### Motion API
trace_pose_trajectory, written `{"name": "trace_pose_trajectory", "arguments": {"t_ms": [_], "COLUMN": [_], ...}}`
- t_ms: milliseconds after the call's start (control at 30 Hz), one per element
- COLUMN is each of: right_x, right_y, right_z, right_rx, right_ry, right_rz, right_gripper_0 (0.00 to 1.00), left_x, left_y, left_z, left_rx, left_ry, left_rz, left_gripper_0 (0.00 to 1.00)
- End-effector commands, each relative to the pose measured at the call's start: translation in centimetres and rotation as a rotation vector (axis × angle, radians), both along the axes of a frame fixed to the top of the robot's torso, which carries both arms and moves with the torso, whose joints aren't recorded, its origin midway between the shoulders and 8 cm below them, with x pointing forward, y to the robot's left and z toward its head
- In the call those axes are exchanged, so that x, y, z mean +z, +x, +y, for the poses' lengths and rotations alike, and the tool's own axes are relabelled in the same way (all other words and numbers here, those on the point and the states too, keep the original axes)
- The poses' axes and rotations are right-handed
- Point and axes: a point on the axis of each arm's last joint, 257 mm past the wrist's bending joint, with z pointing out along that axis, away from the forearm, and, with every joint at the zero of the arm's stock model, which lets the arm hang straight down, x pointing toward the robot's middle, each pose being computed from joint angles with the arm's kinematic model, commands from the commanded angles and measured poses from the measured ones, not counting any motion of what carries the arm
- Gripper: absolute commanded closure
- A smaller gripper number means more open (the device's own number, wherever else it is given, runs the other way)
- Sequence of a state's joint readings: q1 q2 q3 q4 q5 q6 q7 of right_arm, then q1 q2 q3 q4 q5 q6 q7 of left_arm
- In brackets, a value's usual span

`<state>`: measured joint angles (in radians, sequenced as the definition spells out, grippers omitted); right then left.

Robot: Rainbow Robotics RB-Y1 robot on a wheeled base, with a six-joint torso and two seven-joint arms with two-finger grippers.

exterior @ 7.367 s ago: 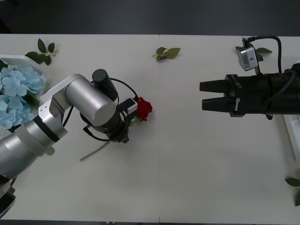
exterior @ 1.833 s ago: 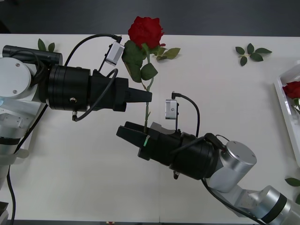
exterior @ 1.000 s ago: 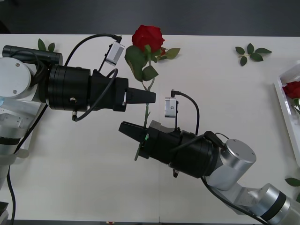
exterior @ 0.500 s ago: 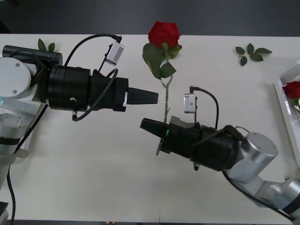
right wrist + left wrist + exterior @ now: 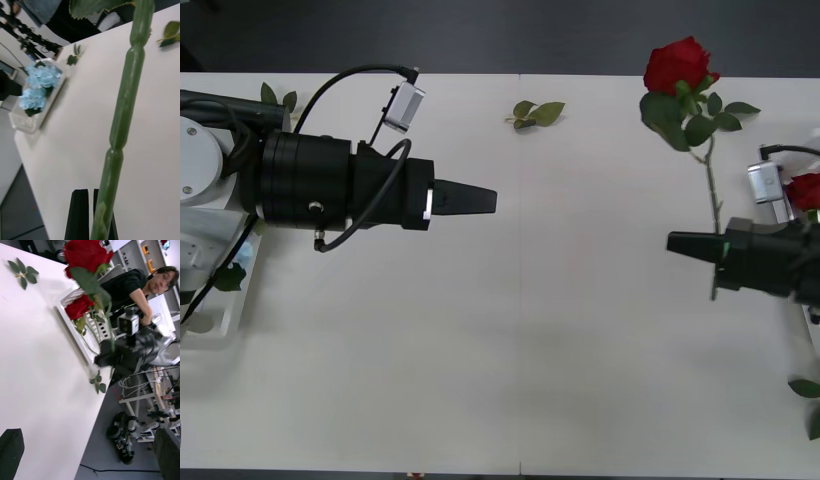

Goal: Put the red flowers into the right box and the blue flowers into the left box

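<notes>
At the far left of the front view you have the left box (image 5: 225,318), a white tray whose rim peeks out under the left arm; the right wrist view shows the blue flowers (image 5: 37,85) already lying in it, so that half of the sorting looks settled. Moving right, your left claw (image 5: 480,200) sits over the upper-middle of the bench (image 5: 520,380), pointing toward the centre and holding nothing. In the front view its tips read as one narrow point, but its own wrist view puts a finger at each bottom corner, so you should treat it as spread apart. A loose leaf sprig (image 5: 538,112) lies on the bench near the top centre and is not part of the job. At the right side, your right claw (image 5: 680,243) is pinching the stem of a red rose (image 5: 677,63) low down, which keeps the flower roughly level above the bench and clear of everything. Just past it, at the right edge, another red rose (image 5: 807,190) already rests in the right box (image 5: 75,339). You are likely in the carry step, with lowering this rose into that tray as the next move.
</notes>
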<state>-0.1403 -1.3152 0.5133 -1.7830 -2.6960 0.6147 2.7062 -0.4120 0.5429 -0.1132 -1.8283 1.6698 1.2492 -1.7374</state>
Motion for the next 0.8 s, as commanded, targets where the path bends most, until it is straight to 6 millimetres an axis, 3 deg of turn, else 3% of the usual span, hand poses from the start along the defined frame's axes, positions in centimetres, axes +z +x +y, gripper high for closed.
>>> {"name": "trace_pose_trajectory", "arguments": {"t_ms": [33, 167, 200, 400, 633, 800], "right_x": [0.6, -0.4, -1.1, -2.7, -3.1, -3.9], "right_y": [1.4, 2.1, 2.1, 1.6, 2.3, 3.0], "right_z": [-6.1, -12.5, -15.1, -23.4, -31.1, -34.9], "right_rx": [-0.088, -0.201, -0.248, -0.396, -0.563, -0.675], "right_ry": [-0.080, -0.154, -0.181, -0.284, -0.401, -0.479], "right_rz": [-0.015, 0.009, 0.026, 0.063, 0.047, 0.010], "right_gripper_0": [1.00, 1.00, 1.00, 1.00, 1.00, 1.00], "left_x": [0.4, -0.3, -0.5, -1.0, -1.0, -1.1], "left_y": [0.2, 0.3, 0.3, 0.5, 1.1, 1.2], "left_z": [3.1, 4.9, 5.8, 8.8, 10.9, 12.5], "left_rx": [-0.015, -0.044, -0.055, -0.118, -0.184, -0.233], "left_ry": [0.080, 0.142, 0.168, 0.283, 0.387, 0.443], "left_rz": [-0.193, -0.297, -0.348, -0.521, -0.685, -0.726], "left_gripper_0": [0.00, 0.00, 0.00, 0.00, 0.00, 0.00]}}
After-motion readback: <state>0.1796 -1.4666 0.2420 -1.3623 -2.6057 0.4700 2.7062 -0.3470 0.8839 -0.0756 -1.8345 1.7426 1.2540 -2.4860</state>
